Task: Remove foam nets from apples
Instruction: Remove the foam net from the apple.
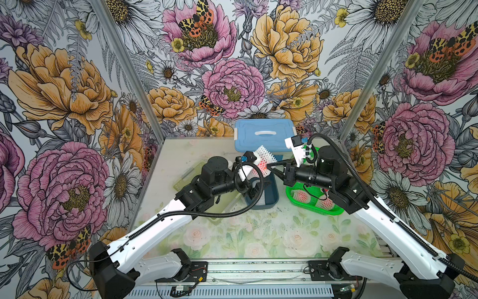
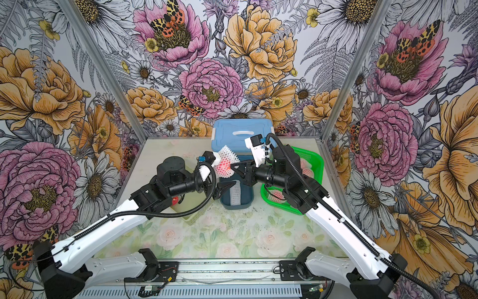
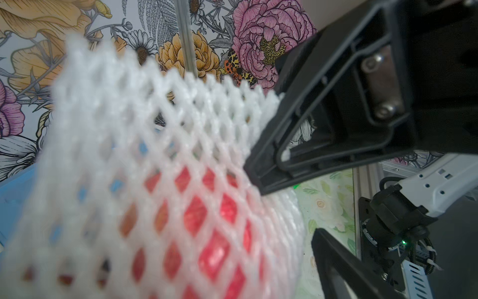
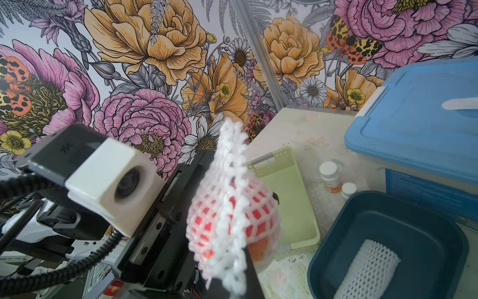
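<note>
Now the right fingers (image 2: 240,168) are pinching the net (image 2: 226,154) beside the apple (image 2: 224,167), while the left fingers (image 3: 263,170) are gaping wide around it, the net's frilly end pointing rearward.

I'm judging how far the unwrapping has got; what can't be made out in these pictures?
Green basket: the right arm covers most of it in both top views, so its netted apples cannot be counted.
Pale green tray: hidden under the left arm in the top views, partly behind the held foam net in the right wrist view.
Right gripper: its tips sit behind the net, cut off by the right wrist view's bottom edge.
</note>
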Controlling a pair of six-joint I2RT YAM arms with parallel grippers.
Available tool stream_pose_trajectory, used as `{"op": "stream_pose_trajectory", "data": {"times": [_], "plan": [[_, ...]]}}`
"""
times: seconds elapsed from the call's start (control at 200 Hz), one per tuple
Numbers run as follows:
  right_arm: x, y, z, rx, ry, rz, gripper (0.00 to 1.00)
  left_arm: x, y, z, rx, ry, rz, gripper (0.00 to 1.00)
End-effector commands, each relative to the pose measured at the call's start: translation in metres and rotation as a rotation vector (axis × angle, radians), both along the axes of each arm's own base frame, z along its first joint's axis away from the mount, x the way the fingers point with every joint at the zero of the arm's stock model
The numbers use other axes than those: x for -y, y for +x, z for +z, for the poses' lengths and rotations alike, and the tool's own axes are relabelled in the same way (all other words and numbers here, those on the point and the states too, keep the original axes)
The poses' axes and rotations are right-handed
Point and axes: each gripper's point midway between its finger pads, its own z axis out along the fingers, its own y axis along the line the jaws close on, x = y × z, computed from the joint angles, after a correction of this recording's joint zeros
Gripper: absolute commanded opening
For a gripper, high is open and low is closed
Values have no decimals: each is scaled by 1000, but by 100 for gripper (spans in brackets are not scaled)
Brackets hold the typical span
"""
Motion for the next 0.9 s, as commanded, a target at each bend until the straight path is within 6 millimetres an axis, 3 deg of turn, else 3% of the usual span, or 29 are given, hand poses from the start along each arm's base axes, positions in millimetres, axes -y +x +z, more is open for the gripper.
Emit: {"op": "stream_pose_trajectory", "data": {"times": [0.0, 0.37, 0.455, 0.54, 0.771, 0.896], "plan": [[5, -6, 18, -4, 59, 56, 0, 3, -7, 2, 2, 23, -38, 99], [1, -23, 10, -100, 91, 200, 0, 4, -2, 16, 56, 24, -37, 94], [1, -26, 10, -101, 92, 210, 0, 6, -1, 16, 57, 30, -43, 87], [2, -28, 11, -96, 94, 210, 0, 8, -2, 15, 53, 36, -55, 74], [7, -29, 20, -65, 104, 197, 42, 5, -6, 12, 46, 43, -60, 44], [14, -32, 31, -36, 119, 194, 60, 3, -6, 11, 48, 47, -53, 39]]}}
